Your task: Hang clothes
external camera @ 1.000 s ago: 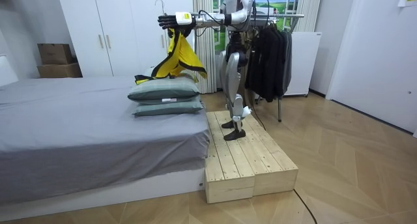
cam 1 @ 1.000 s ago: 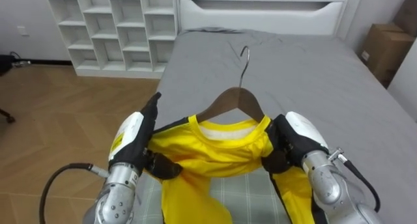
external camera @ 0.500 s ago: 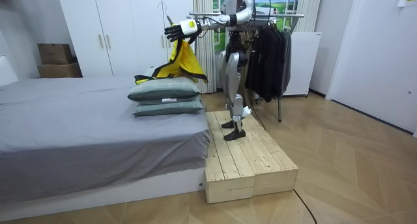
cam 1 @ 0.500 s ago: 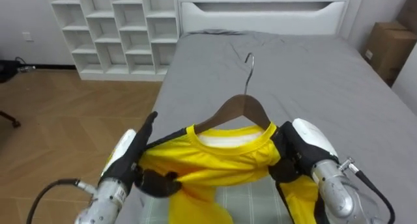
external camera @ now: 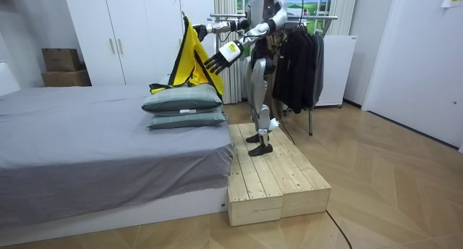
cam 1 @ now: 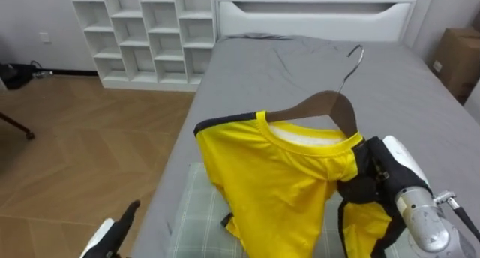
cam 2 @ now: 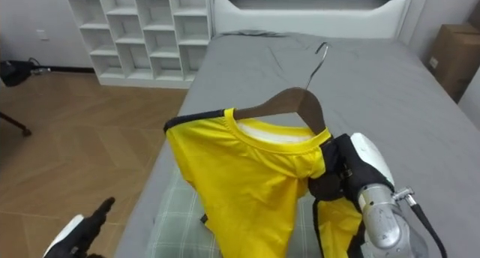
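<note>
Item: yellow shirt (cam 1: 277, 175) on a wooden hanger (cam 1: 319, 106), held up above the grey bed (cam 1: 420, 85) and a checked pillow (cam 1: 196, 213), hook leaning toward the robot's right. Right hand (cam 1: 384, 175): fingers curled tight round the shirt's right shoulder at the hanger's end. Left hand (cam 1: 112, 229): low at the view's lower left, apart from the shirt, fingers straight and spread, holding nothing; the robot stands on a wooden platform (external camera: 271, 176) beside the bed, a rack of dark clothes (external camera: 304, 53) behind it.

Head stereo eyes close above bed (cam 1: 300, 70), room camera afar, sharing bed
</note>
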Controlling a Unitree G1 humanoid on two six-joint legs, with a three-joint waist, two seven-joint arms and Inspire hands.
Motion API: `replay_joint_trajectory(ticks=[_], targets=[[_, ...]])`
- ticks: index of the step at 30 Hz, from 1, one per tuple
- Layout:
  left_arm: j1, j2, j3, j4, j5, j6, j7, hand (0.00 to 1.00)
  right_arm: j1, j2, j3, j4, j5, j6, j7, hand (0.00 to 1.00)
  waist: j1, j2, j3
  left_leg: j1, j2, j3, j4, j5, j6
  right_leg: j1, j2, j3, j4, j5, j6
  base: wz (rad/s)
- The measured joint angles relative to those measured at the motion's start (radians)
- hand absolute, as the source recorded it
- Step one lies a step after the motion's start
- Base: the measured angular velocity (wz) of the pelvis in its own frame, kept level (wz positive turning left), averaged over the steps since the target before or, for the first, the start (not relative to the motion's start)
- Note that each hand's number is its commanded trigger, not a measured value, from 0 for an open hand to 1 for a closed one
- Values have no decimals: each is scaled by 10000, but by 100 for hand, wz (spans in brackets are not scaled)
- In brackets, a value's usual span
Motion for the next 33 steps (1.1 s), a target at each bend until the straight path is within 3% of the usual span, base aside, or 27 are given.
replay_joint_trajectory(ticks=[9, 15, 22, 25, 30, 33], targets=[[427, 52, 427, 764, -32, -22, -519, 0, 11, -286, -173, -1, -60, 6, -22, 100, 23, 2, -3, -286, -11, -120, 131, 1, 0, -163, -4, -162, 3, 0, 0, 4], [475, 2, 459, 1913, -111, -14, -530, 0, 11, -346, -186, -2, 1, 15, -29, 100, 112, -23, -3, -154, -8, 2, -26, 3, 0, -179, 18, -99, 16, -4, 4, -7], [674, -202, 464, 4450, -1759, -227, -428, 0, 11, -345, -219, -188, 17, 20, -37, 100, 197, -123, -9, -33, -1, 100, -173, 0, 1, -176, 17, -131, 33, -4, 5, -4], [980, -305, 652, 5218, -1849, -249, -380, 0, 244, -351, -326, -1052, -258, 110, -53, 100, 255, -159, -12, -48, -1, 103, -209, 0, 2, -269, 16, -138, 25, -4, 5, -1], [1516, -378, 1233, 6622, -1873, -391, -116, 0, 728, -350, -497, -2036, -271, 108, -69, 100, 283, -350, -99, -10, -5, 56, -247, 0, 1, -169, 30, -156, -1, -4, 6, 3], [1727, -382, 1204, 7388, -1862, -324, 53, 0, 864, -349, -555, -2050, -266, 120, -227, 100, 310, -503, -71, 11, -6, 57, -250, -1, 0, -154, 29, -136, 5, -5, 6, 0]])
